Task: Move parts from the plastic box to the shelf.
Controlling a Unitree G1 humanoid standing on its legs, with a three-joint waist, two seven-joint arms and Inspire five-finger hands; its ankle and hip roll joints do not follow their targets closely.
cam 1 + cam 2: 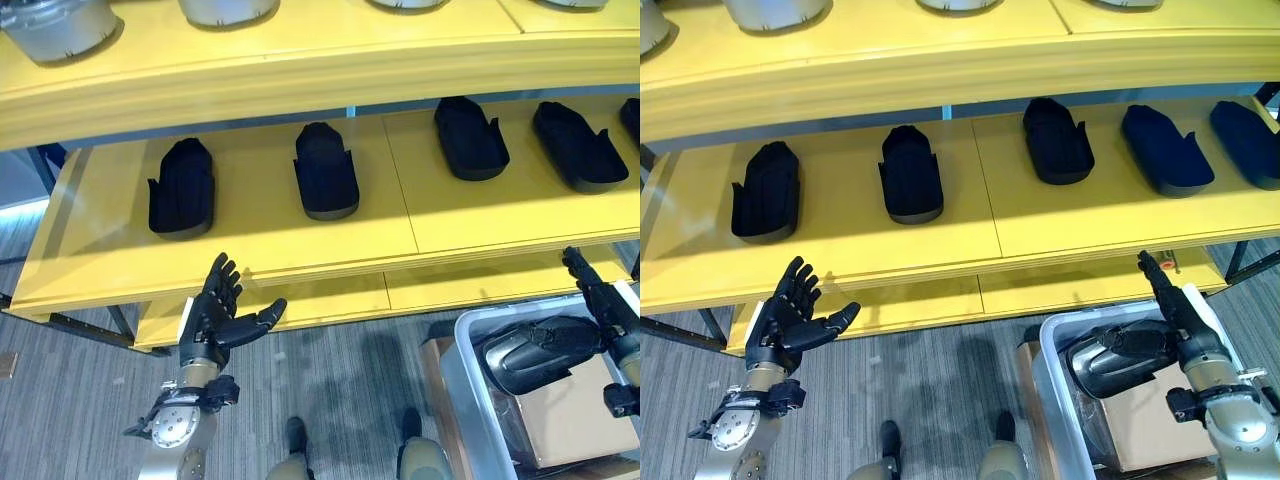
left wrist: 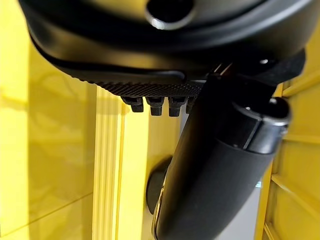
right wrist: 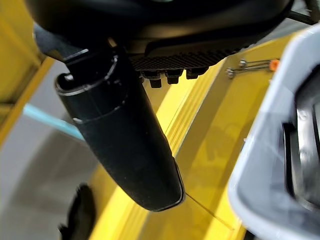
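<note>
hovering spread, left hand (image 1: 215, 315) empty; right hand (image 1: 1175, 300) straight-fingered over plastic box (image 1: 1055, 385); right wrist view adds the box's rim.

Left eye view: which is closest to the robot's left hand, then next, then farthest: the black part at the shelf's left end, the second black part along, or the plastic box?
From the left hand:
1. Black part at the shelf's left end, just above the hand.
2. Second black part along, up and to the right.
3. Plastic box, far right, by the right hand.

Grey carpet floor (image 1: 90, 430) lies beneath the yellow furniture, with daylight at left.
</note>
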